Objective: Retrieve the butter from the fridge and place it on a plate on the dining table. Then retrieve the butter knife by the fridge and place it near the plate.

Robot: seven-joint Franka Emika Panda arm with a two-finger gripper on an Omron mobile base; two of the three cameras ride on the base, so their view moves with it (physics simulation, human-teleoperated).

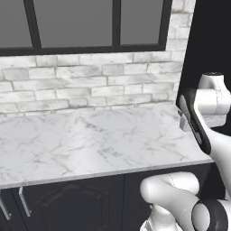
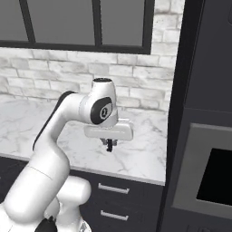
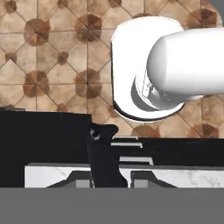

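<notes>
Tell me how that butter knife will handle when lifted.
Probably rigid: the butter knife looks like one slim, solid dark piece. Likely light, being so narrow. Its smooth handle may slip or twist in the pincer.

A slim dark butter knife (image 3: pixel 103 157) hangs between the hand's fingertips (image 3: pixel 78 180) over tiled floor (image 3: pixel 52 57).

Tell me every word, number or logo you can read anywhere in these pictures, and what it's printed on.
There is one mark: a small round white emblem on the dark joint cap of the robot arm, too blurred to read.
There is no readable text on the marble counter, the brick wall or the cabinet drawers.
</notes>
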